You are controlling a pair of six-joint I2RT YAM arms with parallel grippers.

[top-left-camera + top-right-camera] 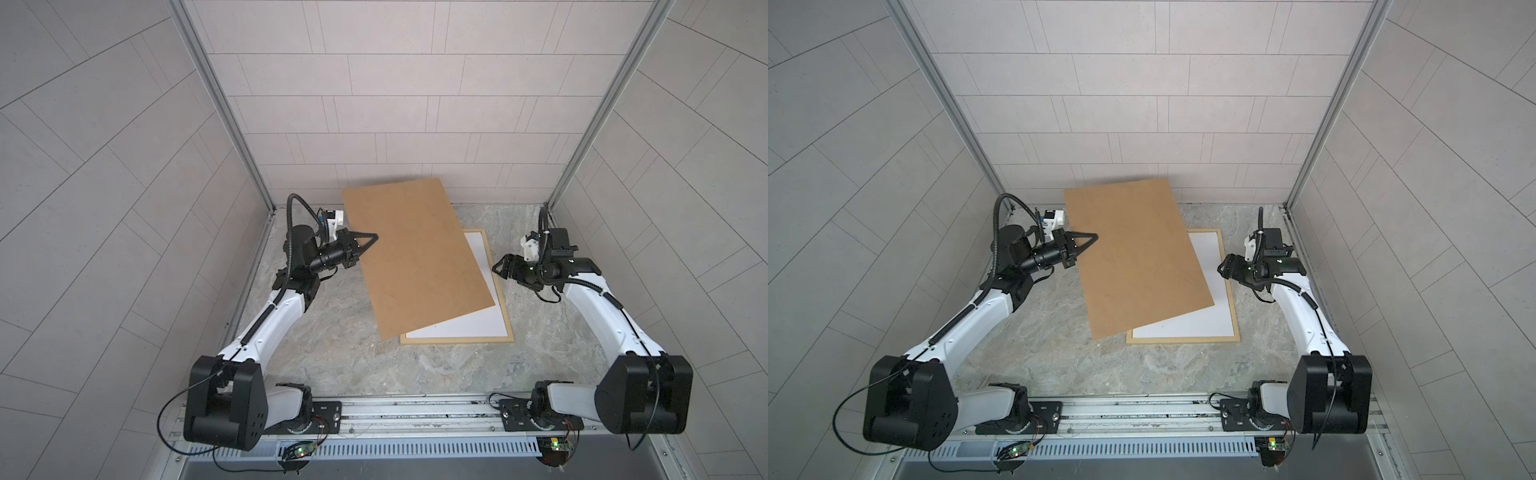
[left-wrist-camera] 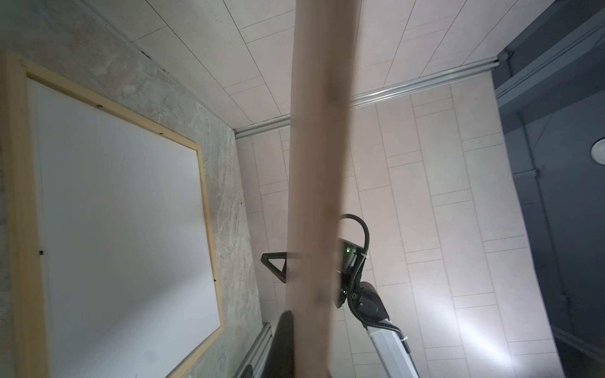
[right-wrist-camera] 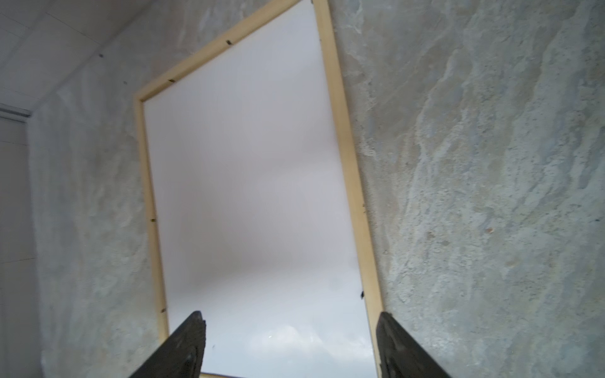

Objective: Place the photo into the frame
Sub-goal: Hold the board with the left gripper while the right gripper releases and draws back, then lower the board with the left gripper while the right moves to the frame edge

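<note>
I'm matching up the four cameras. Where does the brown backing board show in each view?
Top view: backing board in the centre, skewed, covering part of the frame.
Top view: backing board in the centre, likewise.
Left wrist: backing board is a blurred brown band down the middle.
Right wrist: not in it.
Shared landmark: the pale wooden frame, in all four.

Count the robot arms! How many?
2. One white-and-black robot arm on the left, its end effector gripping the flat brown board; the other arm on the right, beside the pale wooden frame.
</note>
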